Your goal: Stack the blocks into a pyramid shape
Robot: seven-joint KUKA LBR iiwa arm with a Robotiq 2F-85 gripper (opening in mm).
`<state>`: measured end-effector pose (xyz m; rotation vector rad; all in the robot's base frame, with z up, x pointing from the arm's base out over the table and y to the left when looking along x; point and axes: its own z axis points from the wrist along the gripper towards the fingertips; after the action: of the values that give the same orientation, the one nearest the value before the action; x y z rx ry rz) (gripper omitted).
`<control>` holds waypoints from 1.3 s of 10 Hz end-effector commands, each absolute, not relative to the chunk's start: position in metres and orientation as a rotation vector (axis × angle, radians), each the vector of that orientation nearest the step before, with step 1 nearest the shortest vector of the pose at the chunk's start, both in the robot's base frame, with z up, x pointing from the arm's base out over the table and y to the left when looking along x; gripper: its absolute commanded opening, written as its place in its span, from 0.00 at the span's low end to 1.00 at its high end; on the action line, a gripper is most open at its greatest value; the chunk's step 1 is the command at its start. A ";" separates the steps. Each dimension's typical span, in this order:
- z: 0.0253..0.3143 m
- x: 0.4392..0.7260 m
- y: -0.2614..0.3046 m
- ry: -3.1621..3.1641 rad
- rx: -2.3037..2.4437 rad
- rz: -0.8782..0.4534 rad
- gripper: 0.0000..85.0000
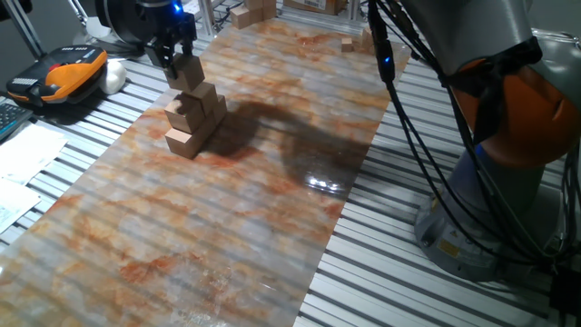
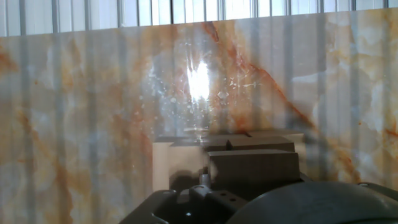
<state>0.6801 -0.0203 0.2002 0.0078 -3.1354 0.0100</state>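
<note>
Several light-tan wooden blocks (image 1: 194, 116) stand stacked in steps at the far left of the marbled board (image 1: 236, 218). A top block (image 1: 189, 73) is held just above the stack, slightly turned. My gripper (image 1: 177, 62) comes down from above with its fingers on either side of this top block and looks shut on it. In the hand view the stepped blocks (image 2: 249, 163) show low in the frame, partly in shadow, with the marbled board (image 2: 93, 99) behind them. My fingers do not show clearly there.
Smaller wooden pieces (image 1: 252, 13) lie heaped at the far edge, with a few more (image 1: 356, 42) to the right. An orange and black device (image 1: 68, 73) and papers (image 1: 27, 154) lie left of the board. The arm's base (image 1: 495, 182) and cables (image 1: 408, 82) stand at the right.
</note>
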 end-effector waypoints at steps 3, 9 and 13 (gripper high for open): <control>0.200 0.681 -0.017 -3.127 0.011 0.019 0.00; 0.195 0.683 -0.016 -3.122 0.049 0.053 0.00; 0.194 0.684 -0.016 -3.123 0.020 0.017 0.00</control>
<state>0.6837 -0.0157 0.1936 0.0211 -3.1237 0.0173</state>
